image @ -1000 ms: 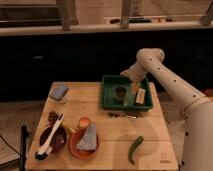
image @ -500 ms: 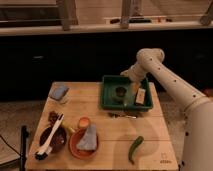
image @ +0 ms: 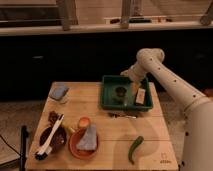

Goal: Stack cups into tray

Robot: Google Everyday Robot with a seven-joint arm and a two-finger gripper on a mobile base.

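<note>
The deep green tray stands at the back right of the wooden table. A dark olive-green cup sits inside it, left of middle. A pale packet lies in the tray's right part. My gripper hangs above the tray just right of the cup, at the end of the white arm that comes in from the right.
A blue sponge lies at the back left. A dark brown bowl holds a white brush at the front left. An orange-brown dish holds a grey cloth. A small orange cup, a green pepper and a thin utensil lie on the table.
</note>
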